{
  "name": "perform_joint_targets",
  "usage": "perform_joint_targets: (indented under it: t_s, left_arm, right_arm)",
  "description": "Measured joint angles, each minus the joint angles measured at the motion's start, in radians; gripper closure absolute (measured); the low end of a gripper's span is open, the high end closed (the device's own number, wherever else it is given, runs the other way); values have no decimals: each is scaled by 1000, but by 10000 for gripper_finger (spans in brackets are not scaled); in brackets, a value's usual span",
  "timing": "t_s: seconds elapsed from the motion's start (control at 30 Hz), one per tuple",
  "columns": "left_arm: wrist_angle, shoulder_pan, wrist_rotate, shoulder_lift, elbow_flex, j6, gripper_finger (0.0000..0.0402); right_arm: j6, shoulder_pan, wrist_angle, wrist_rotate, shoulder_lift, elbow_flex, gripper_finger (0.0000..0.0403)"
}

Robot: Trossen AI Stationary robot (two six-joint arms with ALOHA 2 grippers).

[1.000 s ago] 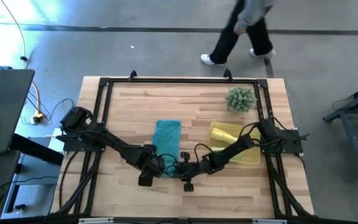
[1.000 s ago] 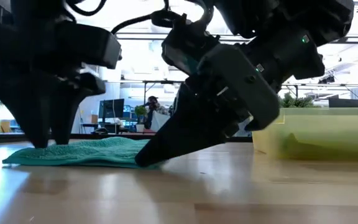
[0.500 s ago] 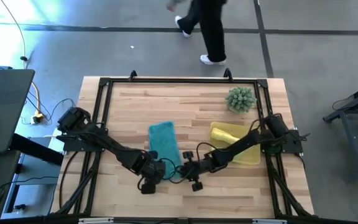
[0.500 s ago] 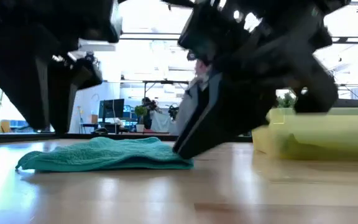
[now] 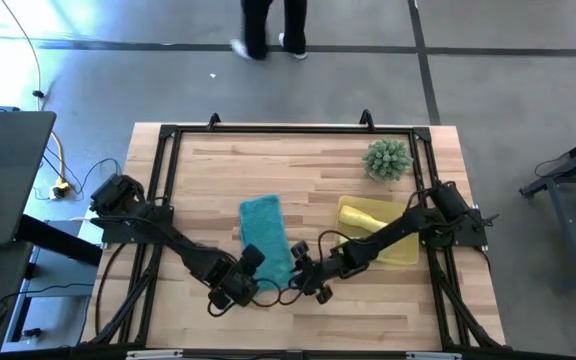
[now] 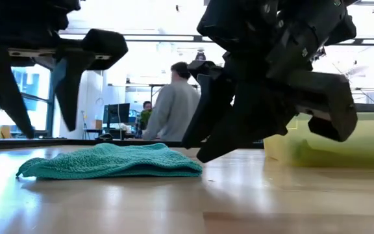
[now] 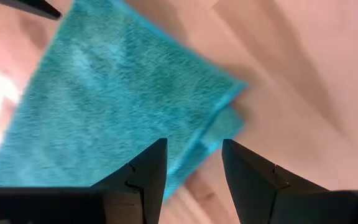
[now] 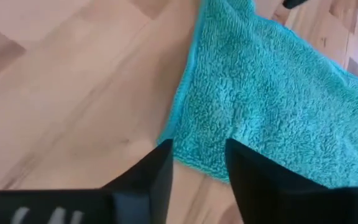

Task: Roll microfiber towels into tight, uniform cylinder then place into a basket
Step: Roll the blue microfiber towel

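Now teal towel (image 5: 266,238) flat, left hand (image 5: 249,262) and right hand (image 5: 299,272) parted, empty, at its near end

The teal towel (image 8: 272,99) was fluffy, looped cloth. The counter (image 5: 318,170) was smooth, lightly glossy wood. The basket (image 6: 343,140) looked like translucent plastic.

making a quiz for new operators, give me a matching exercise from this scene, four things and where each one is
Things:
1. teal towel
2. yellow towel
3. plant
4. person

Places:
A. far right part of the table
B. inside the basket
C. on the floor beyond the table
D. flat on the wood, both grippers at its near end

Pairs: 1-D, 2-B, 3-A, 4-C
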Motion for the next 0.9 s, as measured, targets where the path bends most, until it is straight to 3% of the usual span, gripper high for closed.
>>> perform_joint_targets:
  t_s: [0.2,0.43,0.63,0.9]
  left_arm:
    - [-8,-24,-27,30,-1,102,256]
    - [14,-54,-111,103,0,193,256]
    - [25,-72,-133,117,1,158,256]
    - [53,-71,-113,120,0,36,271]
  right_arm:
    - [-139,4,-3,0,0,0,219]
    - [-306,8,-11,-3,0,1,210]
    - [-386,6,0,1,25,4,210]
    - [-372,5,33,24,71,7,213]
